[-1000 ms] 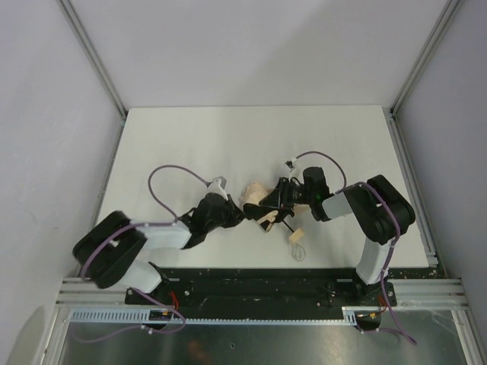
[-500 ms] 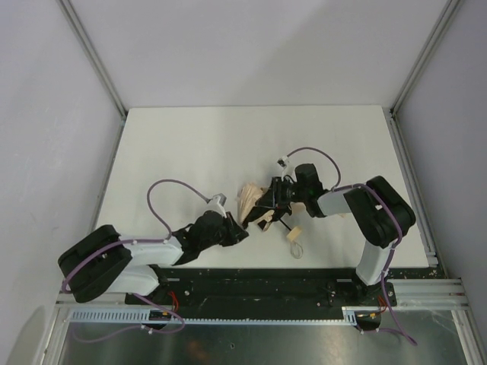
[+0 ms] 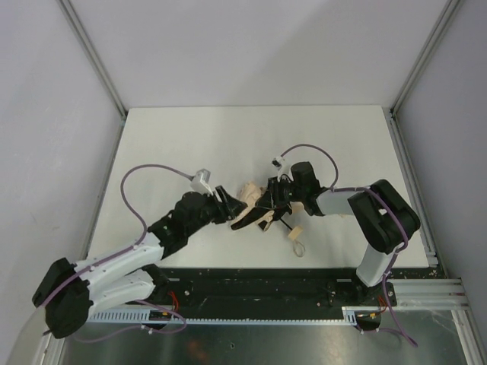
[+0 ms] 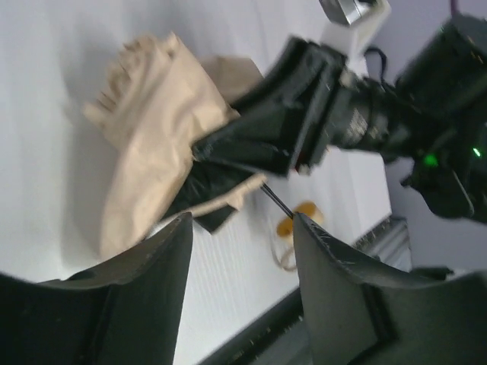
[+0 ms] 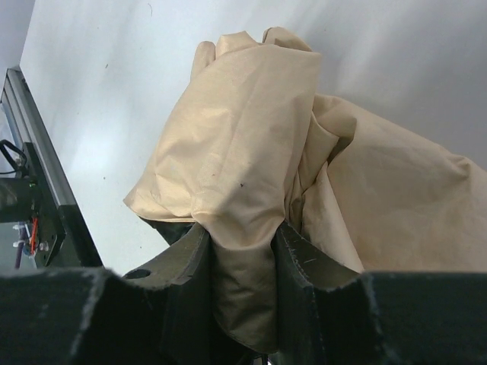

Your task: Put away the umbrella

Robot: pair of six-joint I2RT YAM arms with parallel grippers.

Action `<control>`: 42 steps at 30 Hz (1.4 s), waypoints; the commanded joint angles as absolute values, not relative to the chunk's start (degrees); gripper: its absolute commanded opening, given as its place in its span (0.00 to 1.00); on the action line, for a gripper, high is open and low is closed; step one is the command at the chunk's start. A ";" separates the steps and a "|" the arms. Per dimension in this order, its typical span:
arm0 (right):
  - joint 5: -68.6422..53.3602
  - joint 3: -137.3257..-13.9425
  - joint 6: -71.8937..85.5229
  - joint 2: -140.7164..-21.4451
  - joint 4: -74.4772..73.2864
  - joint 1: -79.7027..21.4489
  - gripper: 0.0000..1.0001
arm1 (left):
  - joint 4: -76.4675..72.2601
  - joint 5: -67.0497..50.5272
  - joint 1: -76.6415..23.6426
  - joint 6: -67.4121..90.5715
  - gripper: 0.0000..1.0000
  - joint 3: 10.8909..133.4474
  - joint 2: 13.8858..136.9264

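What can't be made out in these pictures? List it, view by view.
Top view: the right hand covers the middle of the umbrella; the cord loop is too small to trace.
Left wrist view: the handle is blurred, partly behind a finger of the left hand; the shaft disappears under the right hand.
Right wrist view: cloth fills the middle of the frame, hiding handle and shaft.

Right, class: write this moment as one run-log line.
left hand: open, facing umbrella | right hand: shut on umbrella fabric | handle: on table
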State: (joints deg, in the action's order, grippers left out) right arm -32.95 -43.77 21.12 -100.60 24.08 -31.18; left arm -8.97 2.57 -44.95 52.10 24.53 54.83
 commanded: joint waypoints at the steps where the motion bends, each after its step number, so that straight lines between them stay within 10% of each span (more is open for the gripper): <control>1: -31.66 -45.10 18.85 -98.99 21.34 -31.94 0.00 | -8.07 -1.00 -39.84 48.04 0.53 28.65 62.11; 8: -38.03 -45.20 24.73 -94.26 23.78 -31.20 0.00 | -20.26 -7.23 -39.44 50.22 0.28 29.30 83.77; 15: -45.65 -45.18 34.96 -89.55 28.57 -28.93 0.00 | -24.99 -6.98 -40.27 50.99 0.24 33.04 90.91; 42: -7.56 -78.64 -3.99 -74.75 -6.95 0.60 0.00 | 5.02 -5.96 -37.57 43.76 0.73 28.39 31.90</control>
